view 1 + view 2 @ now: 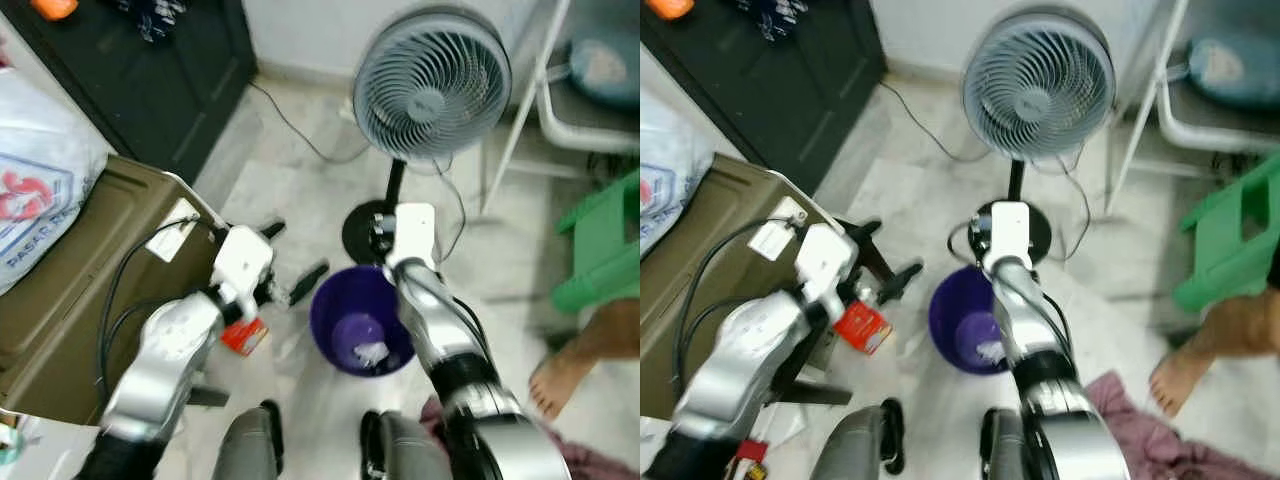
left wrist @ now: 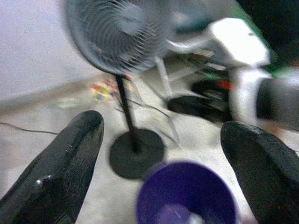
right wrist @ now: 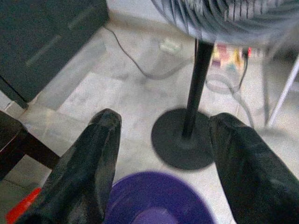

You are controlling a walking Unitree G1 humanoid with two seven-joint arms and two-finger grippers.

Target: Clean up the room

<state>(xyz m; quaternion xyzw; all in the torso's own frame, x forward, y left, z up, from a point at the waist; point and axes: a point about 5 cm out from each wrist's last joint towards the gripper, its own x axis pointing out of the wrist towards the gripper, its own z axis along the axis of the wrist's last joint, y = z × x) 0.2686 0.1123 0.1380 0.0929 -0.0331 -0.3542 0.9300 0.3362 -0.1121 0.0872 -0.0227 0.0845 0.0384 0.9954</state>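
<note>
A purple bucket (image 1: 345, 305) stands on the pale tiled floor between my two arms, with a white scrap (image 1: 372, 352) lying inside it. My left gripper (image 1: 298, 250) hovers just left of the bucket's rim, open with nothing between its black fingers (image 2: 70, 158). My right gripper (image 3: 166, 119) is held over the bucket's far rim, pointing toward the fan base (image 3: 182, 144); it is open and holds nothing. A small red packet (image 1: 245, 336) lies on the floor under my left wrist.
A standing fan (image 1: 432, 82) is right behind the bucket, its cable trailing across the floor. An olive chest (image 1: 70, 290) with a white bag (image 1: 35, 190) is at left, a black cabinet (image 1: 150, 60) beyond. A green stool (image 1: 600, 250), a person's foot (image 1: 560, 375) and a pink cloth (image 1: 1150, 430) are at right.
</note>
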